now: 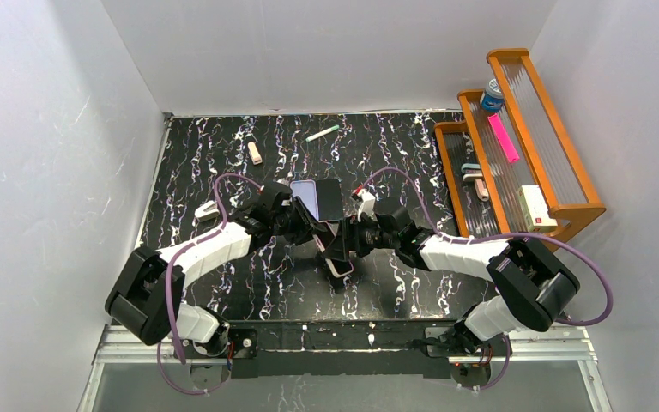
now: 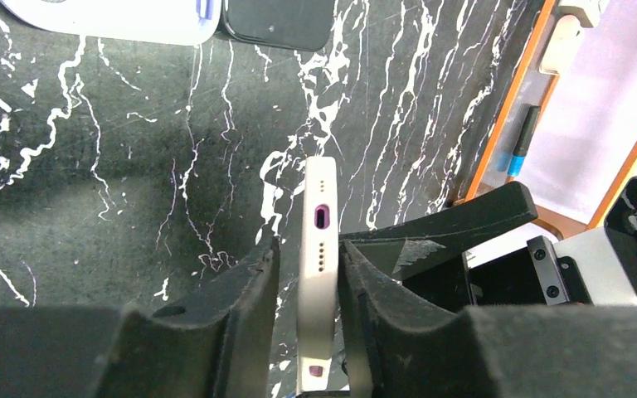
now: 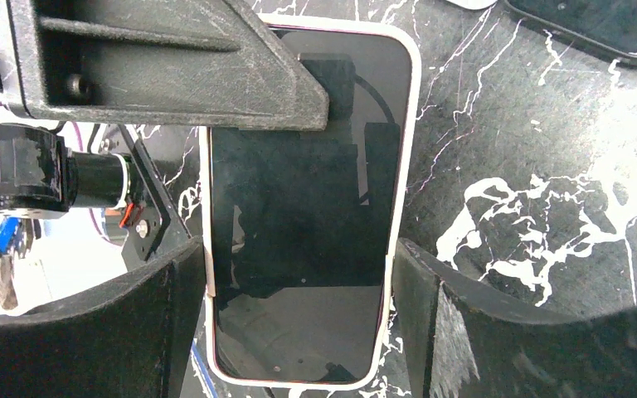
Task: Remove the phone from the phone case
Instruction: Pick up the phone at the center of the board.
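Two robot arms are meeting over the middle of a black, white-veined table (image 1: 189,172). Between them they are holding a phone (image 3: 299,215) that is sitting inside a pale cream phone case (image 2: 320,186), apparently lifted off the surface. The left gripper (image 2: 307,249) is pinching it through its thickness, one finger on the dark glass and one on the back, near the end with the charging port. The right gripper (image 3: 299,265) is spread wide and bracketing the case across its width, with its fingers against both long edges as far as I can tell.

The phone looks rigid and fairly light, but its glass is likely slick and breakable, so a slipping pinch is the risk. The case looks like soft, rubbery material whose lip is wrapping the rim of the screen, and it should flex. I judge the best hold on the phone is flat on front and back. The peeling is best started at a corner lip of the case, where it should bend most easily.

Two other handsets, one lavender (image 1: 306,196) and one black (image 1: 330,197), are lying just beyond the grippers, so room that way is tight. A wooden rack (image 1: 558,129) is standing well apart on the right. Bare table is lying open toward the arm bases.
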Motion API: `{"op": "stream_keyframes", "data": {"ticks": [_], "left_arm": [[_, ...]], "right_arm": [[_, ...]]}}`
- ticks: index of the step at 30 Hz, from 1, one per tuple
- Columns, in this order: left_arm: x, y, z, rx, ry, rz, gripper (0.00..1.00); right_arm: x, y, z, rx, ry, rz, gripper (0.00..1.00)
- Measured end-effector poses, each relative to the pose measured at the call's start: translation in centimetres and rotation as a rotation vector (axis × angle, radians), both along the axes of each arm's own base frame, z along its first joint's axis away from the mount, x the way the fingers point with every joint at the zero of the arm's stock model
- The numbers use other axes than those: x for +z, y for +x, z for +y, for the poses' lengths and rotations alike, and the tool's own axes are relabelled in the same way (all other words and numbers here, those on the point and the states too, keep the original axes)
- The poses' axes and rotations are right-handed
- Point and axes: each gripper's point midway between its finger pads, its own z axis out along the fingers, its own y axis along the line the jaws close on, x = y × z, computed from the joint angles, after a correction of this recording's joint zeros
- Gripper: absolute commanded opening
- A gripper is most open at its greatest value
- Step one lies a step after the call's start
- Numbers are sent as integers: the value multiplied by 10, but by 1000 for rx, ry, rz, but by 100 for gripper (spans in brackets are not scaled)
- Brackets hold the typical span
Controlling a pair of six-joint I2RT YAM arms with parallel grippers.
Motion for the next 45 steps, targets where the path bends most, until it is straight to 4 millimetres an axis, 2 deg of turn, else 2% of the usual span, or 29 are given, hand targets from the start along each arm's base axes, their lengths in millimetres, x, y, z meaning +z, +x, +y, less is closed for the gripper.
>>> {"op": "stream_keyframes", "data": {"ticks": [5,7,9,12,15,18,23,29,35,38,45], "left_arm": [[5,3,-3,-3,-20,-18,1],[6,4,-4,-4,-27,-29,0],[7,5,-4,-1,-29,-34,0],[11,5,-3,12,-41,-48,0],[19,7,-1,32,-61,-68,0],[34,11,3,67,-97,-98,0],[70,17,12,142,-175,-175,0],[109,24,23,226,-271,-291,0],[117,26,36,316,-342,-331,0],[117,27,41,361,-369,-335,0],[127,29,46,414,-430,-354,0]], "right_arm": [[3,1,2,22,2,-31,1],[4,2,2,25,2,-39,3],[5,3,2,26,2,-47,13],[9,5,3,27,7,-58,35],[16,7,4,21,17,-77,52],[31,12,5,3,40,-112,70],[69,22,7,-36,99,-189,97],[119,31,1,-138,216,-198,99],[152,30,-10,-216,319,-164,98],[157,26,-17,-243,367,-135,93],[152,16,-28,-282,452,-55,78]]}}
